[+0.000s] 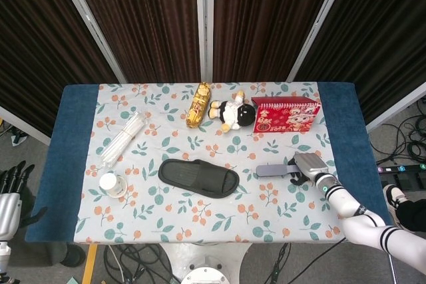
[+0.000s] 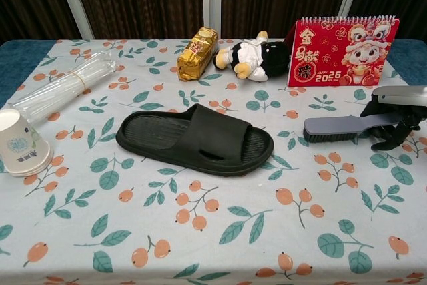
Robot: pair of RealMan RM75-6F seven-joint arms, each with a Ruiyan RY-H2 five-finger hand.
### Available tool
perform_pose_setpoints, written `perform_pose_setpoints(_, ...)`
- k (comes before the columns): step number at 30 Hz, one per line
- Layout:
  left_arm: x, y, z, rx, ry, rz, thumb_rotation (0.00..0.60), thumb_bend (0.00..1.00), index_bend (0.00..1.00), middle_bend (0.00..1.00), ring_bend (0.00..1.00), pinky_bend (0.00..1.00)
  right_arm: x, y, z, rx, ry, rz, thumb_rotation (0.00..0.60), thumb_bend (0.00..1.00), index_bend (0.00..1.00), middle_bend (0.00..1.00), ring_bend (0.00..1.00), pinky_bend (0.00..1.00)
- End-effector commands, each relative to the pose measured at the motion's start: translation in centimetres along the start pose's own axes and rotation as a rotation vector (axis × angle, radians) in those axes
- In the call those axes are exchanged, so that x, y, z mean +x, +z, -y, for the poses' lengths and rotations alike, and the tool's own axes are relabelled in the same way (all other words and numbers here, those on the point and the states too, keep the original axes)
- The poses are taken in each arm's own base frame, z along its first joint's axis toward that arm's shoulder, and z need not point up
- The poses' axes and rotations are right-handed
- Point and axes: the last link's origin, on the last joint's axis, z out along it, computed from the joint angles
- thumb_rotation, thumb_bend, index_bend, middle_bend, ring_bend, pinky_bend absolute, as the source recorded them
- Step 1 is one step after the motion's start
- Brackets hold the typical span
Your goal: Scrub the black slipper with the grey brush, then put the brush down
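Observation:
The black slipper (image 1: 198, 177) (image 2: 195, 139) lies sole-down at the middle of the floral tablecloth, toe pointing right. To its right lies the grey brush (image 1: 271, 170) (image 2: 333, 127), bristle end toward the slipper and handle pointing right. My right hand (image 1: 307, 167) (image 2: 393, 115) is over the handle end, with its fingers curled around the handle. My left hand (image 1: 6, 197) is out beside the table's left edge with fingers apart, holding nothing. It shows only in the head view.
A red desk calendar (image 2: 343, 48) stands just behind the brush. A plush toy (image 2: 253, 57) and a gold packet (image 2: 197, 53) lie at the back. A paper cup (image 2: 19, 141) and a clear plastic bundle (image 2: 63, 88) sit at the left.

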Motion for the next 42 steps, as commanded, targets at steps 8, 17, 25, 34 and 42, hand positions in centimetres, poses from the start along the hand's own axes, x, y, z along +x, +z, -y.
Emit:
perform_pose_setpoints(8, -0.1, -0.1, 0.1, 0.001, -0.010, -0.003, 0.600, 0.22, 0.11, 0.13, 0.03, 0.09, 0.6, 0.7, 1.0, 0.010, -0.058, 0.008, 0.600, 0.37, 1.00, 0.91, 0.92, 1.00)
perform_pose_setpoints(17, -0.2, 0.3, 0.0, -0.011, -0.029, -0.016, 0.600, 0.21, 0.13, 0.13, 0.03, 0.09, 0.8, 0.1, 1.4, 0.036, -0.147, -0.091, 0.600, 0.51, 1.00, 1.00, 1.00, 1.00)
perform_pose_setpoints(25, 0.2, 3.7, -2.9, -0.208, -0.122, 0.021, 0.600, 0.20, 0.13, 0.13, 0.03, 0.09, 2.4, -2.0, 2.9, 0.168, -0.096, -0.311, 0.600, 0.51, 1.00, 1.00, 1.00, 1.00)
perform_pose_setpoints(34, -1.5, 10.7, -11.1, -0.544, -0.203, 0.261, 0.600, 0.19, 0.12, 0.13, 0.03, 0.09, 5.0, -3.7, 6.0, 0.292, -0.118, -0.340, 0.600, 0.51, 1.00, 1.00, 1.00, 1.00)
perform_pose_setpoints(42, -5.9, 15.4, -18.4, -0.668, -0.116, 0.422, 0.600, 0.19, 0.11, 0.13, 0.03, 0.09, 5.7, -3.5, 7.5, 0.278, -0.143, -0.336, 0.600, 0.51, 1.00, 1.00, 1.00, 1.00)
